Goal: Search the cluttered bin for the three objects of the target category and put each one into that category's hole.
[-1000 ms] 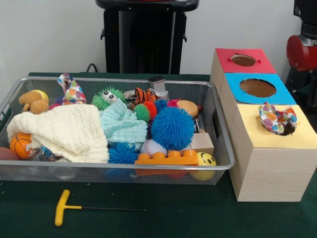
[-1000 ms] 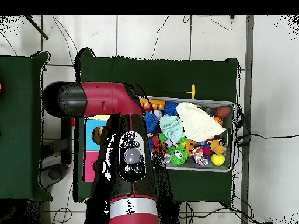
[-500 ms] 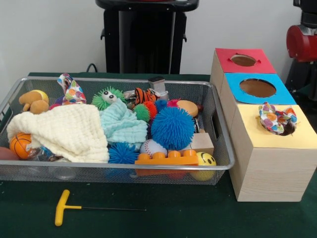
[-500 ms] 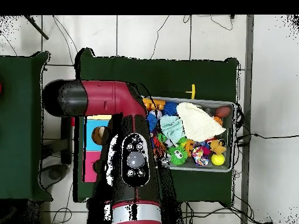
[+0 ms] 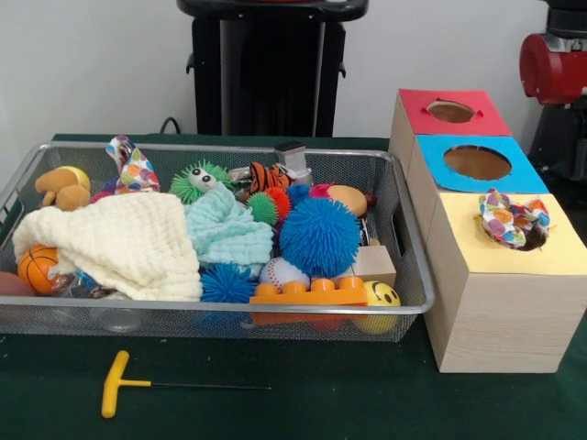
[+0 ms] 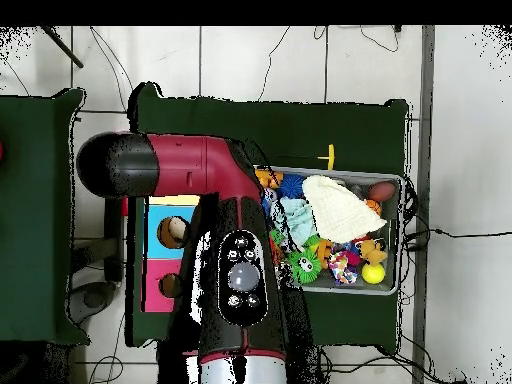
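Observation:
A wire bin [image 5: 404, 275] holds a cream cloth [image 5: 119, 243], a teal cloth [image 5: 225, 229] and a patterned cloth [image 5: 131, 165] among balls and toys. Another patterned cloth [image 5: 514, 222] sits stuffed in the hole of the yellow-topped box [image 5: 550, 252]. Behind it stand the blue-topped box [image 5: 477, 163] and the red-topped box [image 5: 451, 112], each with an open hole. Only a red part of my arm [image 5: 553, 66] shows at the right edge. In the overhead view the arm [image 6: 240, 290] covers the left end of the bin [image 6: 400, 235]; the gripper itself does not show.
In the bin lie a large blue spiky ball [image 5: 319, 236], a green spiky toy [image 5: 200, 181], an orange brick [image 5: 307, 293], a smiley ball [image 5: 379, 298], a basketball [image 5: 37, 268] and a plush toy [image 5: 62, 186]. A yellow-handled T-wrench [image 5: 124, 383] lies before the bin.
In the overhead view the arm has swung toward the bin and covers more of its left end. In the front view the red arm part has risen at the right edge.

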Available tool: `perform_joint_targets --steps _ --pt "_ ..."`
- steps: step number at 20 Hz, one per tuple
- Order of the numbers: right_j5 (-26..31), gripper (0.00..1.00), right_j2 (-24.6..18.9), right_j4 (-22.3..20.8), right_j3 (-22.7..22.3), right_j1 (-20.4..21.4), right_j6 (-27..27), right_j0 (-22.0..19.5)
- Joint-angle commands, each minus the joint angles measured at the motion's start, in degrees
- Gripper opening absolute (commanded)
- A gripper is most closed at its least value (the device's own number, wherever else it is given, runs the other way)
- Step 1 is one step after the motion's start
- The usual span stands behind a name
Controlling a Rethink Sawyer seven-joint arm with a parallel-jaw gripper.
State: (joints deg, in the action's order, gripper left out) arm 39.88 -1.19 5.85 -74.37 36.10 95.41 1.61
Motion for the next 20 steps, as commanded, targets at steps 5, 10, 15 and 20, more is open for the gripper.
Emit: perform_joint_targets --steps 5,10,15,20 --pt "1.27 0.00 -1.70 -3.39 -4.81 -2.44 2.84 -2.76" --pt "0.14 0.00 -1.47 -3.84 -7.18 -1.56 2.52 -3.29" --pt "-1.10 0.00 -1.46 -4.25 -8.96 -1.05 2.76 -3.77" --pt "-0.97 0.00 -1.92 -5.25 -9.29 -0.78 2.14 -4.65"
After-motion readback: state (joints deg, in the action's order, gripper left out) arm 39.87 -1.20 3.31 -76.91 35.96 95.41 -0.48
